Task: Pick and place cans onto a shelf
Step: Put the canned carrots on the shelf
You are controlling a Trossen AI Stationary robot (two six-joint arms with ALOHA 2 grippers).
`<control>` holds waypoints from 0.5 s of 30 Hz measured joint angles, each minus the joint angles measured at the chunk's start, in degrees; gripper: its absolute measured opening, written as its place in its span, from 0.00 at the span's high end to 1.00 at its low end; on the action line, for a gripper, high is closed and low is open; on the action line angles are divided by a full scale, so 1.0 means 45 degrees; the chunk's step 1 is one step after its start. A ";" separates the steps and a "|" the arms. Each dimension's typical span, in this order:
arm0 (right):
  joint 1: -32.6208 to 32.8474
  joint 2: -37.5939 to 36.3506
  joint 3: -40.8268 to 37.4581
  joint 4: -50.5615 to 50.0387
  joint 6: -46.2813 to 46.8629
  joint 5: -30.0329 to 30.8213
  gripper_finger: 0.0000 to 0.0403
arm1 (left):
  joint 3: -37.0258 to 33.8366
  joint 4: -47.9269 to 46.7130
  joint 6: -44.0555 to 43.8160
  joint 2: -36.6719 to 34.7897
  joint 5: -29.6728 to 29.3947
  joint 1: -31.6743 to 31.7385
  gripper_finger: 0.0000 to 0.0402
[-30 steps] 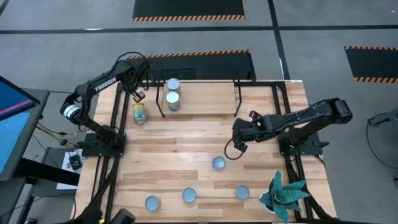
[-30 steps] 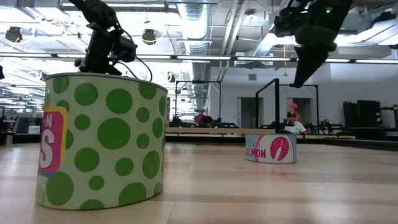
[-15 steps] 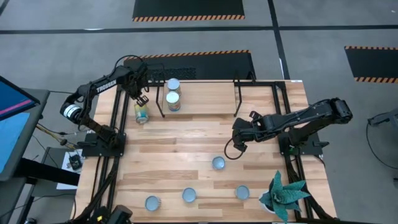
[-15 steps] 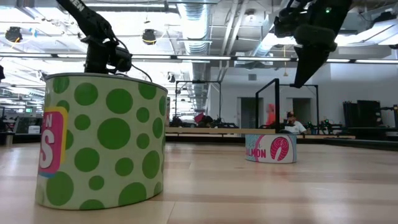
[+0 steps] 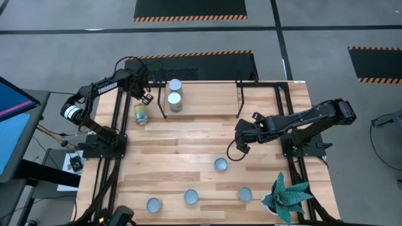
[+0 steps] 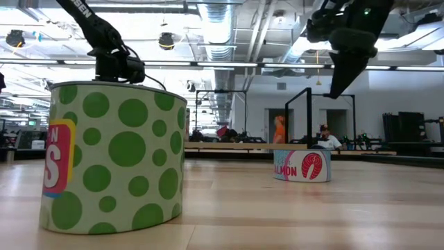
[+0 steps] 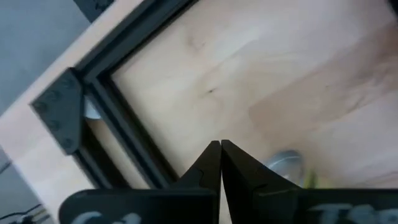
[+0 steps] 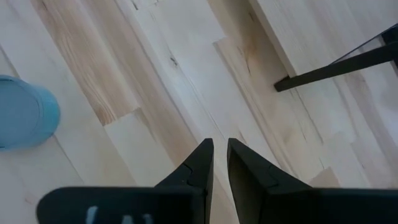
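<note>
My left gripper (image 5: 146, 98) is shut and empty at the table's far left. It hovers just beyond a yellow-green can (image 5: 141, 115), which also shows in the left wrist view (image 7: 287, 163). Two more cans (image 5: 175, 86) (image 5: 175, 102) are at the left end of the shelf (image 6: 243, 146). My right gripper (image 5: 241, 144) hangs over the table's middle right, fingers closed to a narrow slit (image 8: 220, 155), holding nothing. It is beyond and to the right of a blue-topped can (image 5: 220, 164) (image 8: 22, 118). Three other cans (image 5: 154, 204) (image 5: 191, 197) (image 5: 244, 194) stand near the front edge.
A green spiky plant (image 5: 286, 194) stands at the near right corner. The shelf's black legs (image 5: 239, 100) (image 8: 336, 65) rise at the far side. A black frame rail (image 7: 118, 118) runs by the left gripper. People move in the room behind (image 6: 279, 128).
My left gripper has shifted a little toward the table's right edge, staying beside the yellow-green can at the far left. My right arm has kept still. No can has moved.
</note>
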 joint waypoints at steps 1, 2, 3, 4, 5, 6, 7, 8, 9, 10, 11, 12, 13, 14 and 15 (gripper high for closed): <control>0.0000 0.0000 0.0000 -0.0094 0.0000 -0.0001 0.83 | 0.0000 -0.0013 -0.0104 0.0000 0.0133 -0.0003 1.00; 0.0000 0.0000 0.0000 -0.0186 0.0000 -0.0001 0.83 | 0.0000 -0.0038 -0.0165 0.0000 0.0181 -0.0005 1.00; 0.0000 0.0000 0.0000 -0.0250 0.0000 -0.0001 0.83 | 0.0000 -0.0065 -0.0212 0.0000 0.0181 -0.0010 1.00; 0.0000 0.0000 0.0000 -0.0306 0.0000 -0.0001 0.83 | 0.0000 -0.0075 -0.0331 0.0000 0.0181 -0.0009 1.00; 0.0000 0.0000 0.0000 -0.0365 0.0000 -0.0001 0.83 | 0.0000 -0.0075 -0.0479 0.0000 0.0180 -0.0042 1.00; 0.0000 0.0000 0.0000 -0.0430 0.0000 0.0002 0.83 | 0.0000 -0.0080 -0.0701 0.0000 0.0169 -0.0080 1.00; -0.0005 0.0000 0.0000 -0.0480 0.0000 -0.0001 0.83 | 0.0000 -0.0078 -0.0981 0.0000 0.0174 -0.0111 1.00; -0.0004 0.0000 0.0000 -0.0494 0.0000 -0.0001 0.83 | 0.0000 -0.0081 -0.1350 0.0000 0.0180 -0.0157 1.00; -0.0005 0.0000 0.0000 -0.0494 -0.0003 0.0003 0.83 | 0.0000 -0.0091 -0.1840 0.0003 0.0177 -0.0185 1.00; 0.0000 0.0000 0.0000 -0.0497 -0.0013 0.0007 0.83 | 0.0000 -0.0120 -0.2151 0.0062 0.0180 -0.0237 1.00; -0.0005 0.0000 0.0000 -0.0499 -0.0039 0.0019 0.83 | 0.0004 -0.0178 -0.2405 0.0168 0.0162 -0.0322 1.00; -0.0003 0.0000 0.0005 -0.0497 -0.0077 0.0038 0.83 | 0.0003 -0.0366 -0.2626 0.0288 0.0152 -0.0393 1.00; -0.0003 0.0000 0.0005 -0.0496 -0.0120 0.0040 0.83 | 0.0000 -0.0608 -0.2813 0.0420 0.0064 -0.0475 1.00; -0.0004 0.0000 0.0005 -0.0504 -0.0132 0.0048 0.83 | 0.0000 -0.0752 -0.2958 0.0590 -0.0121 -0.0586 1.00; 0.0000 0.0000 0.0005 -0.0504 -0.0136 0.0048 0.83 | 0.0000 -0.0800 -0.3133 0.0800 -0.0274 -0.0687 1.00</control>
